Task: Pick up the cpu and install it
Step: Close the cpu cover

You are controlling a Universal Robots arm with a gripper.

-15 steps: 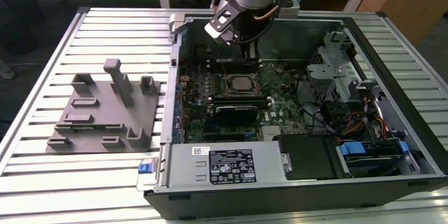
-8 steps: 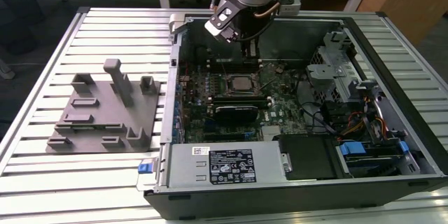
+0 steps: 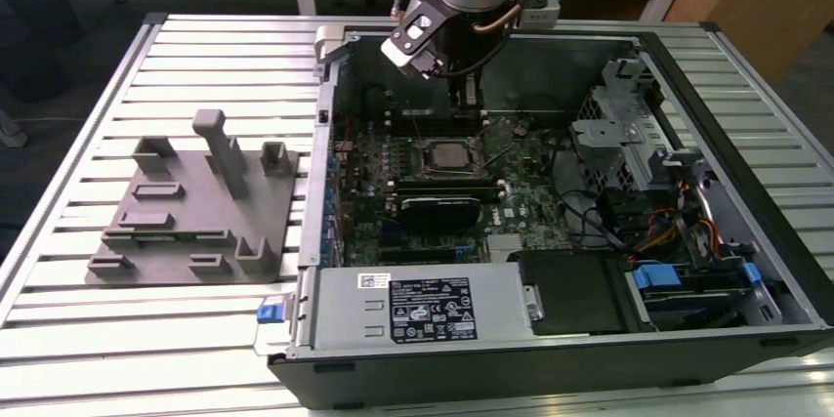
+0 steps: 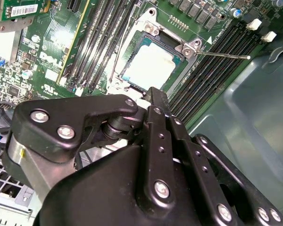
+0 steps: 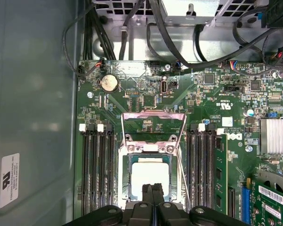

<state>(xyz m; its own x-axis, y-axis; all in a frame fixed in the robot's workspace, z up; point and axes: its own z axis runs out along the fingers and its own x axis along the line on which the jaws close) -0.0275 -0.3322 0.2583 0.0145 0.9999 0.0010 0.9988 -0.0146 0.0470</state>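
Tool (image 5: 153,187) pressed together, close over the cpu (image 5: 150,172), apparently seated in its socket (image 5: 124,162).

exterior view: high, angled down over table (image 3: 78,339) and open case (image 3: 521,363) | both wrist views: close, looking past hand (image 4: 155,92) (image 5: 153,189), sharing socket (image 4: 146,40) (image 5: 124,179)

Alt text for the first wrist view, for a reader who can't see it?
The cpu lies in the motherboard socket, its metal retention frame flipped open. The shut hand hovers over the cpu's edge; memory slots flank the socket.
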